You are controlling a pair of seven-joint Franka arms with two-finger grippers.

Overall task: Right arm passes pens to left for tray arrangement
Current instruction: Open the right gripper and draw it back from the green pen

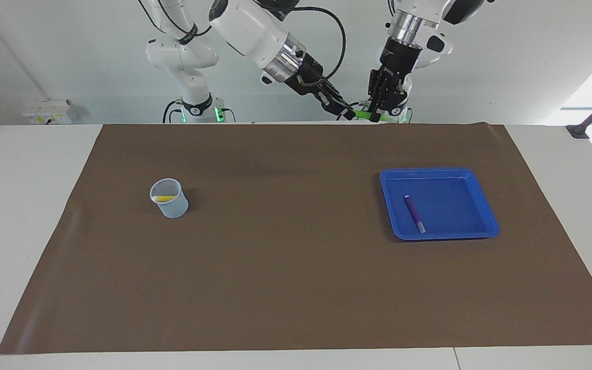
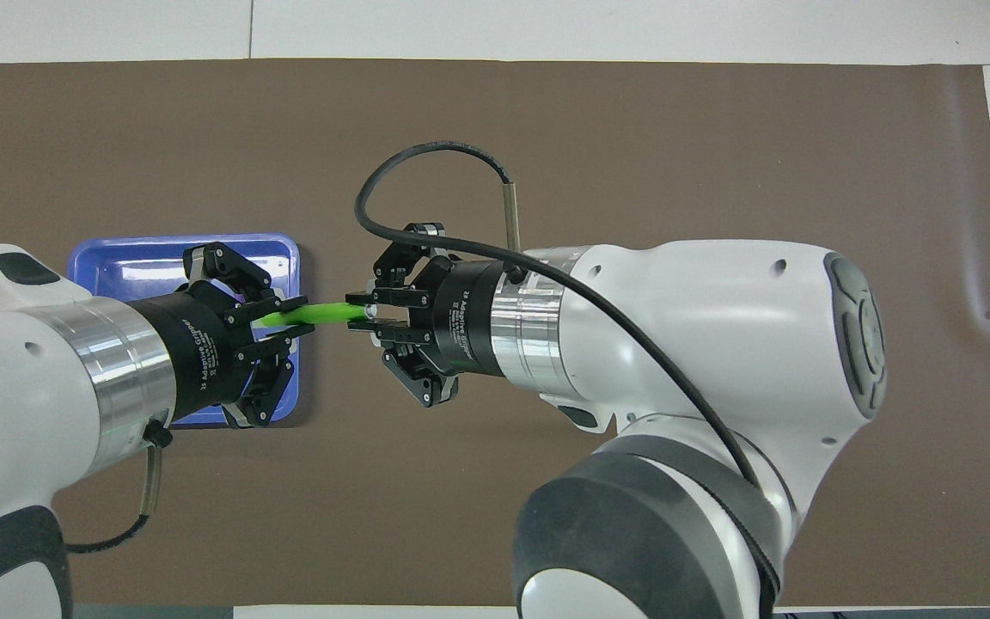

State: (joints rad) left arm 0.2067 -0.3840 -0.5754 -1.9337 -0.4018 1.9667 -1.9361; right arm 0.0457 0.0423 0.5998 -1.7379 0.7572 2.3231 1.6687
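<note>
Overhead view: I see the left gripper (image 2: pixel 289 314) and right gripper (image 2: pixel 359 311), both marked "2F Adaptive Gripper", clenched on opposite ends of the green pen (image 2: pixel 314 314). The purple pen (image 1: pixel 414 213) lies in the tray (image 1: pixel 483 200).

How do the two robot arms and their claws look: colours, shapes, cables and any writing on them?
Both arms are glossy white with rounded shells, dark grey joint covers and a polished silver ring at each wrist. The left claw and the right claw are black linkage grippers with small white lettering on the round body. A black cable loops over the right wrist.
</note>
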